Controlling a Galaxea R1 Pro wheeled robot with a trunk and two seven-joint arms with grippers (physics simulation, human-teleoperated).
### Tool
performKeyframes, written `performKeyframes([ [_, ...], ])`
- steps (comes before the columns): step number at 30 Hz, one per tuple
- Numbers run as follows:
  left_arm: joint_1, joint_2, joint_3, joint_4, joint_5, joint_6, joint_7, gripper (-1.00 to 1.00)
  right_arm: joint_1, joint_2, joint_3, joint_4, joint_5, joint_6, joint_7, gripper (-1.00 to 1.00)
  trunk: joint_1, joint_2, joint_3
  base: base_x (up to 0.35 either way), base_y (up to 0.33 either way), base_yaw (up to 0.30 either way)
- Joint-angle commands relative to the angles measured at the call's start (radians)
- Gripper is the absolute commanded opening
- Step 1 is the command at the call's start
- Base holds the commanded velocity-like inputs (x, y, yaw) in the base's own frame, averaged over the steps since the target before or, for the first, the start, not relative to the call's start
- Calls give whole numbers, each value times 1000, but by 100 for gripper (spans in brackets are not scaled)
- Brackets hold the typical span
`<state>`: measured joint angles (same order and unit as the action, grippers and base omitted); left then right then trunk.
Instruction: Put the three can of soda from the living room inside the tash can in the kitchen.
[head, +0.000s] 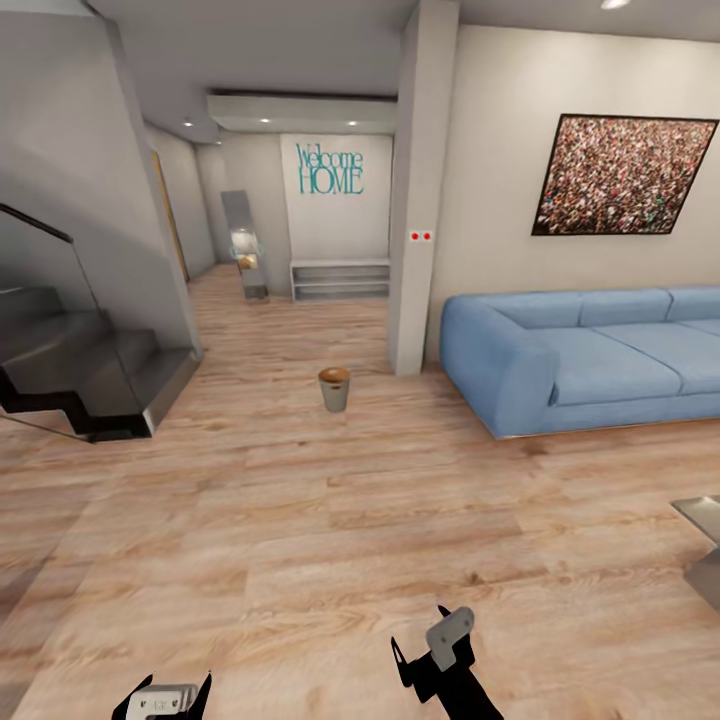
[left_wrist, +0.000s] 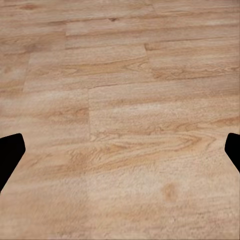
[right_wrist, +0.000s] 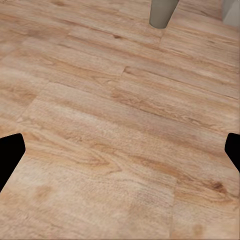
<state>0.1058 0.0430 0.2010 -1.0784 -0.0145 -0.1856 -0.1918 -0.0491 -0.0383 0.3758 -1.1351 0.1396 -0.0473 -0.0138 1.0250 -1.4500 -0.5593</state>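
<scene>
Out on the open wood floor ahead of me stands one bin, near the pillar and well apart from the blue sofa; I judge it's left in the open for easy approach. I count two grippers, left and right, both spread wide and carrying nothing, held low for driving, I'd guess. I can't spot any soda cans.

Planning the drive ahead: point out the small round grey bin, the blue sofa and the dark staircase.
small round grey bin (head: 335, 396), head view, pale outer wall.
blue sofa (head: 520, 375), head view, near armrest.
dark staircase (head: 95, 390), head view, lower steps.
</scene>
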Motion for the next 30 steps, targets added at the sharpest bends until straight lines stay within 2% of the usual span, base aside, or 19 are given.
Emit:
performKeyframes([
  [1,0,0,0,0,0,0,0,100,0,0,0,0,0,0,0,100,0,0,0,324,0,33],
  [17,0,0,0,-1,1,-2,0,100,0,1,1,1,0,1,0,100,0,0,0,324,0,56],
  [30,0,0,1,-2,2,-2,-1,100,0,0,0,0,0,1,0,100,0,0,0,324,0,120],
])
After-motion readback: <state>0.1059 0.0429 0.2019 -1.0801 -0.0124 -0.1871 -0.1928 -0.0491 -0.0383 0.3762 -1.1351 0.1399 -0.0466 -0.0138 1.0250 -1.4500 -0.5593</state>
